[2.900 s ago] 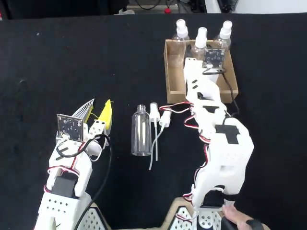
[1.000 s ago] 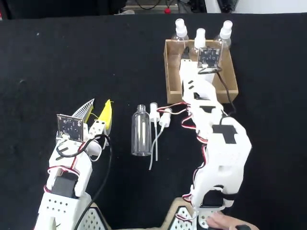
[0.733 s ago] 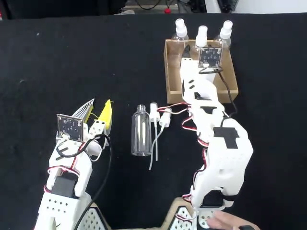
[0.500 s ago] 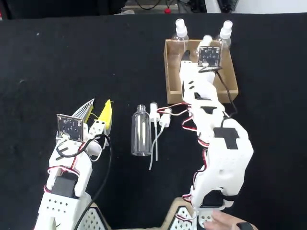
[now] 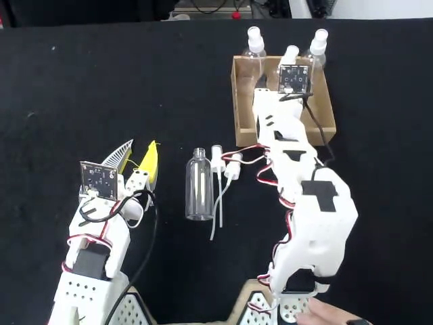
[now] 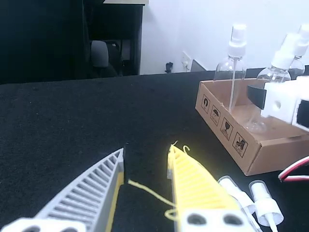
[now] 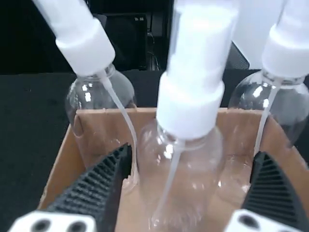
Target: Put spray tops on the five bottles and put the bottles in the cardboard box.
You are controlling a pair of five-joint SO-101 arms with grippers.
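Observation:
The cardboard box stands at the far right of the table. Three clear bottles with white spray tops stand in it: one at the far left, a middle one and one at the far right. My right gripper is open inside the box, its jaws either side of the middle bottle without touching it. A fourth bottle lies capless mid-table, beside two loose spray tops. My left gripper hovers open and holds nothing, left of that bottle.
The right arm stretches over the box's near wall, red and white wires trailing by the loose tops. A person's hand rests at the right arm's base. Black cloth covers the table, with free room at the left and far left.
The right gripper has opened wide, and the middle bottle's top has shifted slightly to the right. The left arm has kept still.

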